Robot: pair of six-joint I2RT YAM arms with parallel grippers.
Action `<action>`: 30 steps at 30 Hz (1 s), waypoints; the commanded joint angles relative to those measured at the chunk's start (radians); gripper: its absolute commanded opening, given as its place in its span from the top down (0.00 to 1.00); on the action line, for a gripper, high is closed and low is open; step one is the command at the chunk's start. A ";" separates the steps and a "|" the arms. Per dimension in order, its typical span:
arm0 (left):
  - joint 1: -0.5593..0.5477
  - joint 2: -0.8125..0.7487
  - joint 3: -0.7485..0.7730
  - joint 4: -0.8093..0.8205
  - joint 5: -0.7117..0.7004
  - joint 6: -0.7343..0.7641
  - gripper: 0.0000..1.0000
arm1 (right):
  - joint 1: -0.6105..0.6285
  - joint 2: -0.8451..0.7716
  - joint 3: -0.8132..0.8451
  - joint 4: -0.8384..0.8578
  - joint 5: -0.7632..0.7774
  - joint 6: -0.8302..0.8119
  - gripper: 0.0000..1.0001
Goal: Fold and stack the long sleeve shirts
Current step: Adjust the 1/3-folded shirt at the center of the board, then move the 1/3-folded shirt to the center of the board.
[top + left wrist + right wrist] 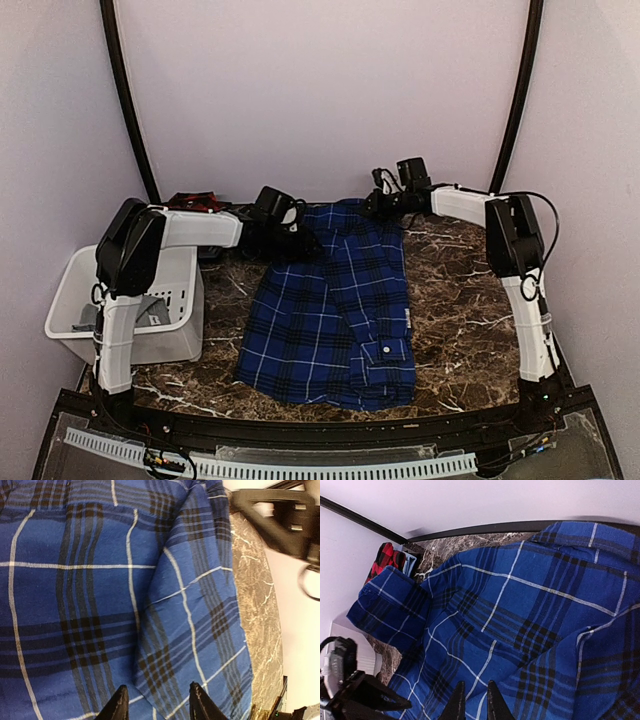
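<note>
The dark blue plaid shirt [330,310] lies flat on the marble table, with one sleeve folded down over its right side and the cuff near the front. My left gripper [295,240] is at the shirt's back left; in the left wrist view it [157,706] is open just above the blue cloth [100,605]. My right gripper [375,205] is at the shirt's back right by the collar; in the right wrist view it [476,704] stands nearly closed, with a ridge of blue cloth [520,610] between the tips. The red-and-black shirt [195,202] lies bunched at the back left [385,557].
A white basket [70,290] stands at the left edge under the left arm, also seen in the right wrist view [350,655]. Bare marble table [460,300] lies right of the shirt. Walls close off the back and sides.
</note>
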 commanded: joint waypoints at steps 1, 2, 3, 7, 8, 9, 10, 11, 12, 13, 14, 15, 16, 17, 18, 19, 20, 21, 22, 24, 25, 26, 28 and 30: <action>0.003 -0.117 -0.032 -0.004 0.025 0.021 0.60 | -0.019 0.150 0.118 0.072 -0.076 0.072 0.87; 0.003 -0.121 -0.036 -0.013 0.029 0.024 0.60 | -0.026 0.185 0.150 0.082 -0.084 0.096 0.87; 0.003 -0.129 -0.036 -0.020 0.035 0.031 0.60 | -0.033 0.223 0.185 0.093 -0.088 0.121 0.87; 0.003 -0.167 -0.064 -0.047 0.047 0.054 0.60 | -0.062 0.353 0.303 0.158 -0.128 0.227 0.87; 0.003 -0.182 -0.068 -0.052 0.049 0.057 0.60 | -0.069 0.379 0.325 0.185 -0.142 0.257 0.87; 0.003 -0.187 -0.077 -0.055 0.051 0.062 0.60 | -0.073 0.401 0.340 0.196 -0.158 0.285 0.87; 0.003 -0.198 -0.081 -0.060 0.052 0.065 0.60 | -0.077 0.413 0.346 0.240 -0.175 0.316 0.86; 0.003 -0.202 -0.090 -0.062 0.052 0.070 0.60 | -0.079 0.419 0.343 0.268 -0.191 0.340 0.85; 0.003 -0.212 -0.094 -0.066 0.051 0.072 0.60 | -0.080 0.415 0.342 0.285 -0.203 0.357 0.83; 0.003 -0.217 -0.103 -0.069 0.049 0.077 0.60 | -0.079 0.407 0.340 0.291 -0.210 0.363 0.81; 0.003 -0.226 -0.107 -0.071 0.046 0.078 0.60 | -0.078 0.391 0.336 0.294 -0.216 0.364 0.80; 0.003 -0.231 -0.118 -0.072 0.044 0.083 0.60 | -0.078 0.370 0.327 0.292 -0.219 0.360 0.76; 0.003 -0.240 -0.124 -0.073 0.040 0.089 0.60 | -0.077 0.339 0.308 0.292 -0.219 0.353 0.73; 0.003 -0.245 -0.136 -0.074 0.037 0.091 0.61 | -0.077 0.306 0.285 0.288 -0.218 0.341 0.70; 0.003 -0.257 -0.144 -0.073 0.034 0.095 0.61 | -0.077 0.271 0.264 0.276 -0.212 0.325 0.68; 0.003 -0.264 -0.160 -0.071 0.032 0.096 0.60 | -0.077 0.232 0.240 0.261 -0.206 0.301 0.66; 0.003 -0.278 -0.168 -0.070 0.026 0.101 0.60 | -0.076 0.198 0.218 0.243 -0.198 0.284 0.65; 0.003 -0.284 -0.183 -0.069 0.024 0.102 0.60 | -0.074 0.155 0.186 0.229 -0.190 0.267 0.64; 0.003 -0.299 -0.199 -0.068 0.020 0.106 0.60 | -0.070 0.115 0.150 0.218 -0.185 0.255 0.62; 0.003 -0.322 -0.224 -0.063 0.015 0.110 0.60 | -0.060 0.028 0.056 0.206 -0.169 0.232 0.60; 0.003 -0.330 -0.235 -0.053 0.014 0.109 0.60 | -0.053 -0.015 0.003 0.205 -0.159 0.222 0.60; 0.003 -0.345 -0.256 -0.048 0.016 0.110 0.60 | -0.045 -0.062 -0.075 0.205 -0.148 0.216 0.60; 0.003 -0.362 -0.285 -0.038 0.025 0.112 0.60 | -0.027 -0.145 -0.196 0.220 -0.133 0.211 0.60; 0.003 -0.375 -0.310 -0.040 0.040 0.116 0.60 | -0.004 -0.237 -0.329 0.253 -0.123 0.214 0.60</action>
